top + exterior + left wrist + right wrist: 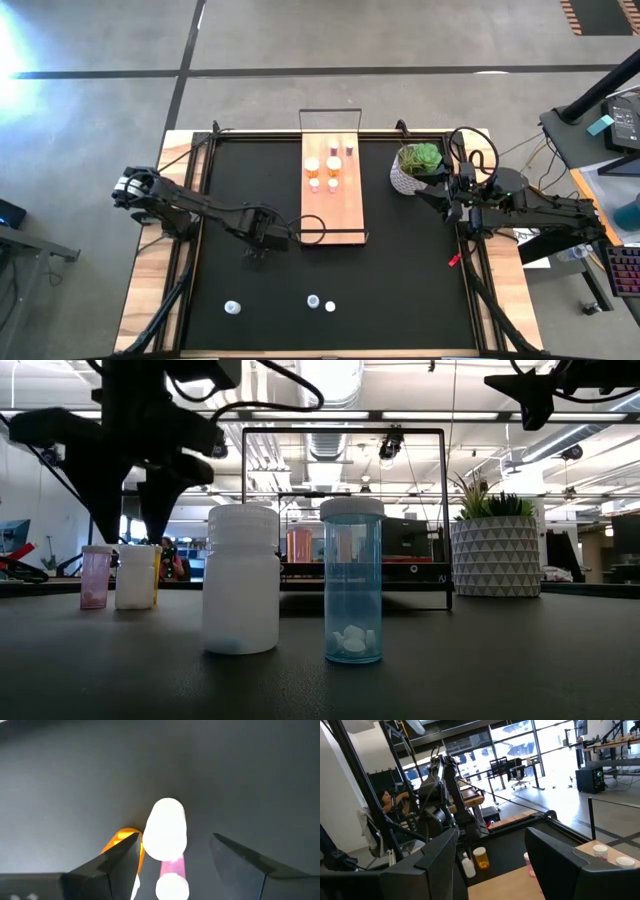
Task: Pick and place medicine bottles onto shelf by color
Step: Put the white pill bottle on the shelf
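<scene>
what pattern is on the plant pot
White with a grey triangle pattern on the plant pot; it shows best in the low view.

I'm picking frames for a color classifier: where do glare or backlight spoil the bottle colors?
Left wrist view: the white bottle between the left gripper fingers is blown out by glare; only slivers of the pink bottle and orange bottle show. Low view: bright ceiling lights backlight the arms into silhouettes, yet the blue bottle reads clearly. High view: floor glare at the left edge, bottles unaffected.
</scene>
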Controlling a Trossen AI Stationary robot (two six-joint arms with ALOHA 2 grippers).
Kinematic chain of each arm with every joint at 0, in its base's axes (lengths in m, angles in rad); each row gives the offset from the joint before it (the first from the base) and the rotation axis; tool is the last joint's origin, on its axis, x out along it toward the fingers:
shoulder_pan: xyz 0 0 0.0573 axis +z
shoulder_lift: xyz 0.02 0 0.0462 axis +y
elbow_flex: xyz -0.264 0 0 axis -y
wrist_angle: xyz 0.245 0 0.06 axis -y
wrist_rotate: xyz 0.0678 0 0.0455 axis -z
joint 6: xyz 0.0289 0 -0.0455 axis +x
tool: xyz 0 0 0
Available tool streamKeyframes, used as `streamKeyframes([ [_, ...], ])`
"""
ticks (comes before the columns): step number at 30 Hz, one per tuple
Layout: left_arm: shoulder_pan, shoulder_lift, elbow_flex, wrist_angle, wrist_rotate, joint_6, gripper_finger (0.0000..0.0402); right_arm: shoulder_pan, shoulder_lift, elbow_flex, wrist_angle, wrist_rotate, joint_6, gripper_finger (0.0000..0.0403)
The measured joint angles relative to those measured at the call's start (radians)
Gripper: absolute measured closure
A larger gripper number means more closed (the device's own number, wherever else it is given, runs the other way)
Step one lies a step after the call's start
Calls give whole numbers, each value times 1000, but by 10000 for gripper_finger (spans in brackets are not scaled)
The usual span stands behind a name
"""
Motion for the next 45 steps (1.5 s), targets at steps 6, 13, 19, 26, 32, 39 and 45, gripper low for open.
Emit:
streamKeyframes([
  [6, 1, 0, -58, 63, 0, -1, 178, 0, 0, 0, 0, 0, 0, 177],
  [13, 1, 0, -66, 78, 0, -2, 185, 0, 0, 0, 0, 0, 0, 177],
  [19, 1, 6, -75, 88, 1, -2, 231, 0, 0, 0, 0, 0, 0, 177],
  [26, 1, 11, -74, 107, 4, -3, 283, 0, 0, 0, 0, 0, 0, 177],
  [32, 1, -29, -51, 60, -12, -54, 266, 0, 0, 0, 0, 0, 0, 177],
  [39, 32, -173, -8, -9, -73, -88, 268, 0, 0, 0, -1, 0, 1, 177],
  [45, 200, -216, 76, 6, -87, -311, 269, 0, 0, 0, -6, 0, 0, 177],
])
